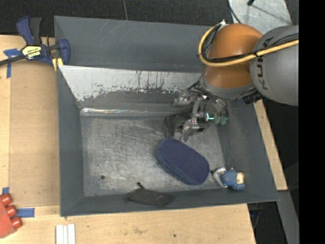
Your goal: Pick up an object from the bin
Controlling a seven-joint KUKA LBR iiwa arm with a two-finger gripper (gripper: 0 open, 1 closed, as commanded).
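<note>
The gripper (189, 126) hangs low toward the far right of the bin (70, 151), just beyond a dark blue oval pouch (183, 161). How wide it stands, I cannot tell. Seemingly the approach: next, settle squarely over the pouch.

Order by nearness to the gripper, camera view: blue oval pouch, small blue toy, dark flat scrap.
1. Blue oval pouch, mid-bin, just in front of the gripper.
2. Small blue toy, front right corner.
3. Dark flat scrap, by the front wall.
</note>
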